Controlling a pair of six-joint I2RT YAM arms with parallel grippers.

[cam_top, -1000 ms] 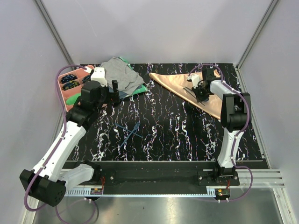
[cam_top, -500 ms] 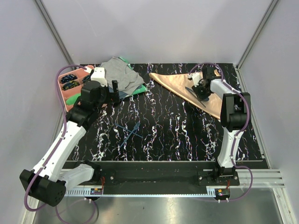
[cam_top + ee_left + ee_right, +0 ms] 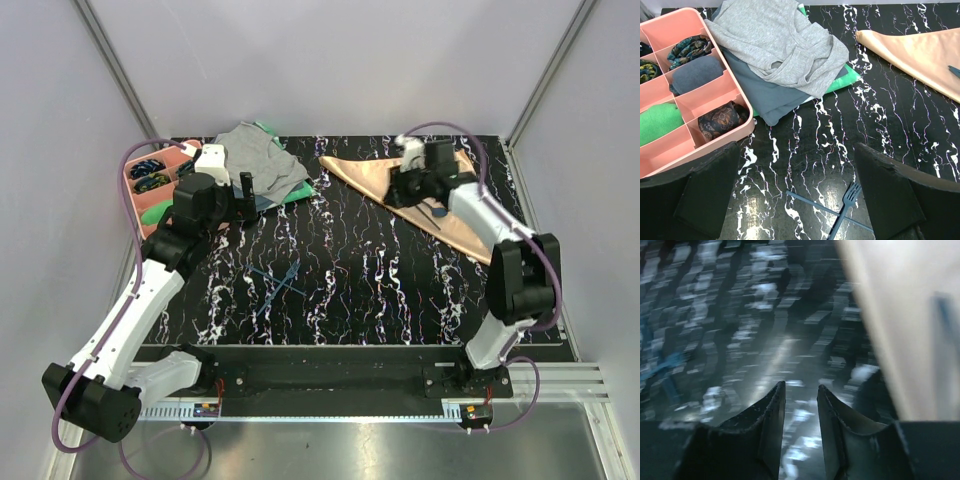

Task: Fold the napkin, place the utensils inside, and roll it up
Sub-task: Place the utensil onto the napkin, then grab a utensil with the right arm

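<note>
The peach napkin (image 3: 375, 175) lies folded into a triangle at the back right of the table. Two dark blue utensils rest on it. My right gripper (image 3: 395, 192) hovers over the napkin's left part, its jaws a little apart with nothing between them. The right wrist view is blurred; it shows the gripper (image 3: 801, 387) over the dark table, the napkin (image 3: 905, 315) to its right. A fork (image 3: 847, 200) and another utensil (image 3: 810, 202) lie crossed mid-table (image 3: 280, 285). My left gripper (image 3: 796, 146) hangs wide open above them, near the cloth pile (image 3: 246, 190).
A pink compartment tray (image 3: 140, 212) with small rolled items stands at the back left. A grey cloth (image 3: 255, 160) lies piled over a green cloth (image 3: 300, 192) next to it. Grey walls enclose the table on three sides.
My right gripper opened and let go of the utensil, which stays on the napkin. It then swung left and up, fast enough to blur its view. The left arm has not moved.
</note>
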